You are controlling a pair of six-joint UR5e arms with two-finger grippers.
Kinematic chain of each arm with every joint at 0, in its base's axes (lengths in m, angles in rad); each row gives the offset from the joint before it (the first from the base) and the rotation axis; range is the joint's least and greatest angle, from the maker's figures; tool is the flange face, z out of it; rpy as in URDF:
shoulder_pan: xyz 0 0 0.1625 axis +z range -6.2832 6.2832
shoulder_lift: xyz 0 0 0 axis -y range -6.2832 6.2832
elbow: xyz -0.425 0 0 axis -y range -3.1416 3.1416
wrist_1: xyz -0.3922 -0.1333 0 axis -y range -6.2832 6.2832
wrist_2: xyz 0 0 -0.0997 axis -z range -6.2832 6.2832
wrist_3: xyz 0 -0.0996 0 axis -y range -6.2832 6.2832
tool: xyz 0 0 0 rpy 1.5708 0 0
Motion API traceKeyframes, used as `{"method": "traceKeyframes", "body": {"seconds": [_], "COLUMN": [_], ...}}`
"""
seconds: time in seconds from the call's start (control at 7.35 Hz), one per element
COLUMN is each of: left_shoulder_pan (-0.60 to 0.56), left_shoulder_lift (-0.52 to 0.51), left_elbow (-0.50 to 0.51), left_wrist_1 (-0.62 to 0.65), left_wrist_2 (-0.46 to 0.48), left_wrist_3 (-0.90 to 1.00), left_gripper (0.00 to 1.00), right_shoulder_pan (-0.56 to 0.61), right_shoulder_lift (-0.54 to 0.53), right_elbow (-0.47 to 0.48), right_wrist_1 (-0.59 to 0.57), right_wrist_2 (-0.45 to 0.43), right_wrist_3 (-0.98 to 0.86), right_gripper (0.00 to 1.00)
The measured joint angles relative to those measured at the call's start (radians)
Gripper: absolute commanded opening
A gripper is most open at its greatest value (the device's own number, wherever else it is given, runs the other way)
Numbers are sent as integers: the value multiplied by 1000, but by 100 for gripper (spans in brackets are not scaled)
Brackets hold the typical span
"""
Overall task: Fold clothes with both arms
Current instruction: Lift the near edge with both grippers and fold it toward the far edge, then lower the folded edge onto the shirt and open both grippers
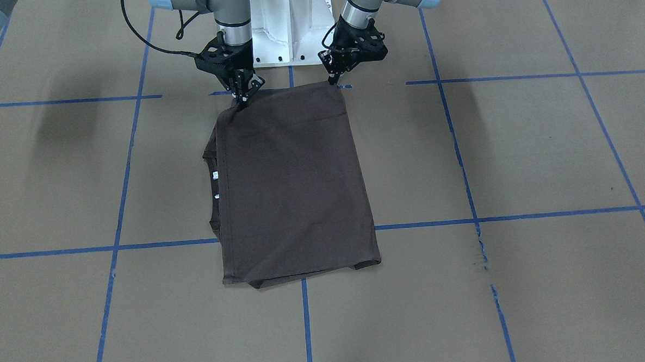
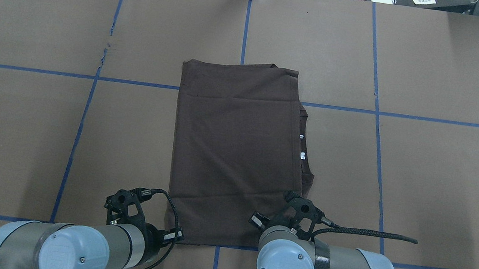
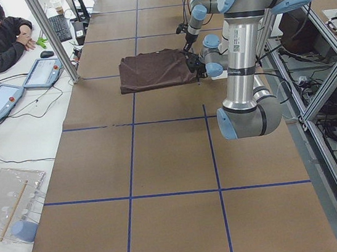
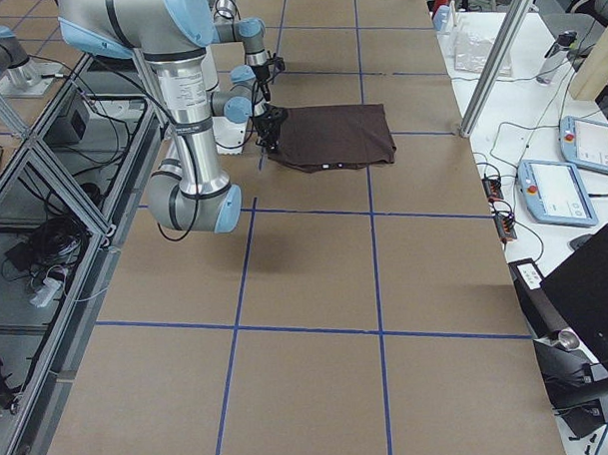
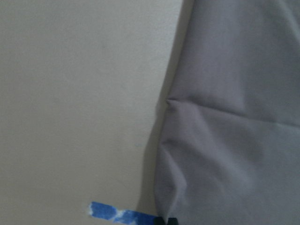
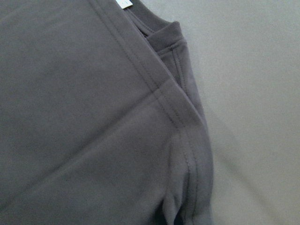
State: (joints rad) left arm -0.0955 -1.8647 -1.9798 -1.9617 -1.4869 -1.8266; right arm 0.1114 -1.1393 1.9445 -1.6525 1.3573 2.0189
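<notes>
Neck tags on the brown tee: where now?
Overhead view: the two white neck tags sit on the right edge of the T-shirt, at the collar showing beside the folded top layer, a little farther from the robot than the right gripper.

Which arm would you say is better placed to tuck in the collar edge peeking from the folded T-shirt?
Right, probably. The right gripper pinches the T-shirt at its near corner on the collar side; the left gripper holds the opposite near corner, farther away.

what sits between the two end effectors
An edge of the brown T-shirt runs from the left end effector to the right end effector; the front-facing view shows it.
</notes>
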Motion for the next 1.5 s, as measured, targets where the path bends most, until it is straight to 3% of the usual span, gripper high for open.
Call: {"method": "traceKeyframes", "body": {"seconds": [0.27,0.54,0.68,0.95,1.22,1.5], "left_shoulder_pan": [-7,-7,-8,-51,-182,-294], "left_shoulder_lift": [0,-9,-17,-59,-141,-179], "left_elbow": [-198,-409,-451,-401,-259,-107], "left_wrist_1": [200,430,488,519,515,434], "left_wrist_2": [-42,-92,-100,-103,-107,-109], "left_wrist_3": [48,56,57,94,223,330], "left_gripper": [0,0,0,0,0,0], "right_shoulder_pan": [7,-20,-33,-25,71,208], "right_shoulder_lift": [8,16,28,58,111,167], "right_elbow": [121,337,392,367,293,97], "right_wrist_1": [-70,-250,-313,-343,-338,-183], "right_wrist_2": [0,4,6,6,16,77], "right_wrist_3": [1,19,26,21,-23,-94], "right_gripper": [0,0,0,0,0,0]}}
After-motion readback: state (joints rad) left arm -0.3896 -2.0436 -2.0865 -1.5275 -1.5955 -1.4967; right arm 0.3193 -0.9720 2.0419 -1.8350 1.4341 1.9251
